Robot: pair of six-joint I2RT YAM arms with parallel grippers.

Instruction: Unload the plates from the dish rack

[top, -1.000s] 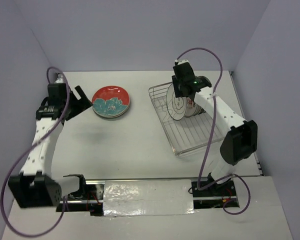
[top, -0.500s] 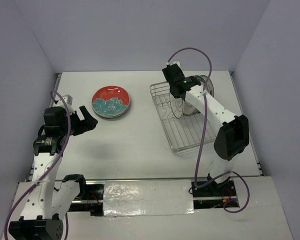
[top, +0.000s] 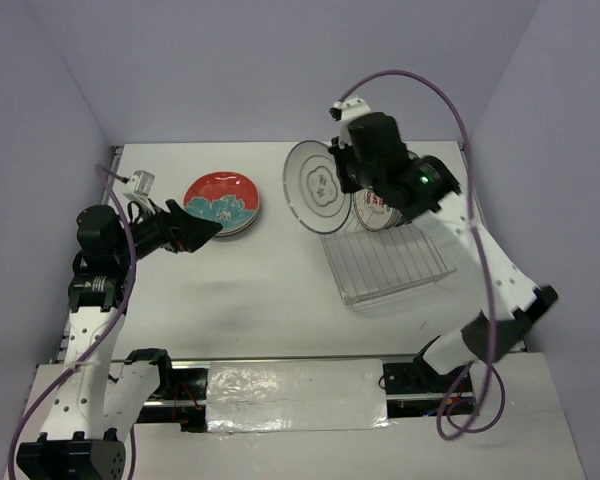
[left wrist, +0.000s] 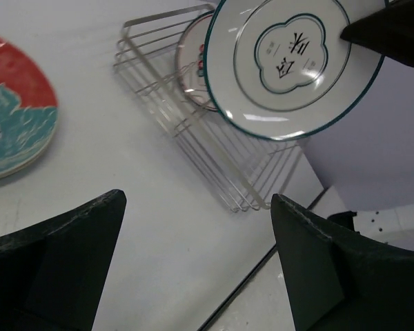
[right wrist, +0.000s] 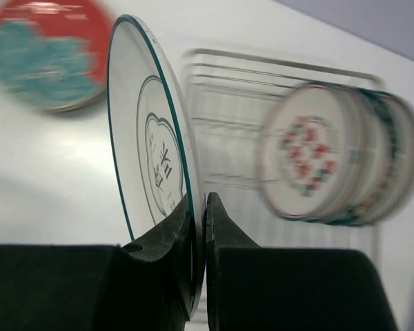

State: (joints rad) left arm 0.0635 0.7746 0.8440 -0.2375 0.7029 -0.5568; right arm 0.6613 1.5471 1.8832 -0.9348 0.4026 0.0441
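My right pincer (right wrist: 196, 207) is clenched on the rim of a white plate (right wrist: 152, 158), one finger on each face, and the plate stands on edge in the grip. From above, that plate (top: 318, 186) hangs in the air clear of the dish rack (top: 385, 265), over the rack's far left corner, on the side towards the red plate (top: 222, 203) that lies flat on the surface (top: 270, 290). In the right wrist view, more plates (right wrist: 331, 165) stand upright in a close row at the far end of the rack. That view is blurred and I cannot count them.

My left pincer (left wrist: 196, 207) is released, its fingers wide apart and holding nothing. It hovers near the red plate and points towards the rack.

I judge this to be the carry step: one plate is out of the rack and needs setting down, and the unloading is only partly done. The red plate seems to top a small stack, so that looks like the place for it. The next move calls for carrying the white plate left across the surface and turning it from on edge to flat. I would then hand it to my left pincer, which closes on its rim before my right lets go. My grip is only on the rim, so I would turn it slowly.
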